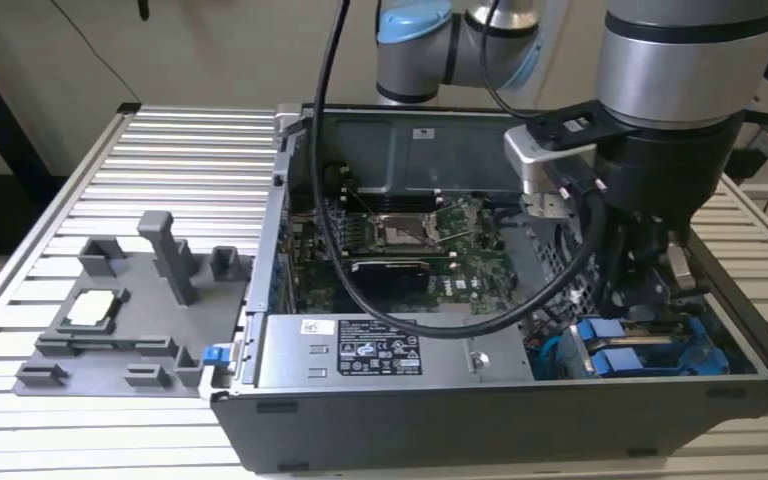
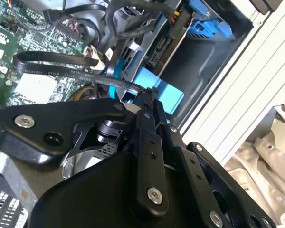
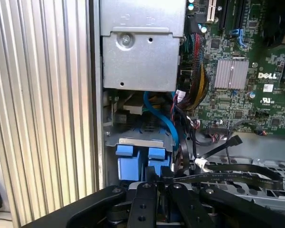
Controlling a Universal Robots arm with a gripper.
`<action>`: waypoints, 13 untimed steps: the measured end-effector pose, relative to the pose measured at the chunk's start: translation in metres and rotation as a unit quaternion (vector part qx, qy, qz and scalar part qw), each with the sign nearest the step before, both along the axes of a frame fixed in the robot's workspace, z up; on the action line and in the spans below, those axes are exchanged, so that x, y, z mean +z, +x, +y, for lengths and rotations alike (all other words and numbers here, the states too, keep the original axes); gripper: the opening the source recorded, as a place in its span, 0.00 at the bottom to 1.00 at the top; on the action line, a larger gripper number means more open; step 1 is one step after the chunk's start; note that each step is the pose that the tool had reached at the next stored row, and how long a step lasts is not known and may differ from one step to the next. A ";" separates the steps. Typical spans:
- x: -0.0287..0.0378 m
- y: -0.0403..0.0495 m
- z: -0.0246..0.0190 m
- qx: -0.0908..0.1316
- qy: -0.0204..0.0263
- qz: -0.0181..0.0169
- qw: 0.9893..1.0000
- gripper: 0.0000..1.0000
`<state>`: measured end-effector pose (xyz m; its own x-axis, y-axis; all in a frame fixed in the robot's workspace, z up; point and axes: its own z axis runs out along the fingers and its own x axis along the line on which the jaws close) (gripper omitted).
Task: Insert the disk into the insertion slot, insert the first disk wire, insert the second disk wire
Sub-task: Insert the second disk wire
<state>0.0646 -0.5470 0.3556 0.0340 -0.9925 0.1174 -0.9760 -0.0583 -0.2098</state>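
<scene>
My gripper (image 1: 638, 300) reaches down into the open computer case at the exterior view's right, just above the insertion slot (image 1: 704, 362). The disk (image 3: 131, 161) sits in that slot, its blue carrier tabs (image 1: 608, 352) facing up. In both wrist views the black fingers meet at the gripper's tip (image 2: 148, 92) (image 3: 162, 176), shut on the end of a flat black disk wire (image 2: 52, 59) (image 3: 247, 173) right at the blue carrier (image 2: 159, 90). The wire loops back over the board. A thin blue wire (image 3: 159, 116) runs down to the disk beside it.
The grey power-supply box (image 1: 371, 350) fills the case front. The green motherboard (image 1: 411, 250) lies behind it. A metal cage (image 3: 137, 52) stands beside the bay, with cable bundles (image 3: 197, 85) close by. A grey fixture tray (image 1: 131, 320) rests on the slatted table (image 1: 157, 160).
</scene>
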 end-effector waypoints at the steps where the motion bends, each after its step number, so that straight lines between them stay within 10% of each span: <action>1: -0.0002 0.0023 0.0000 0.000 0.000 0.001 1.000 0.16; 11: -0.0023 0.0234 -0.0012 0.000 0.000 0.007 1.000 0.16; 13: -0.0026 0.0234 -0.0012 -0.003 0.015 0.007 1.000 0.16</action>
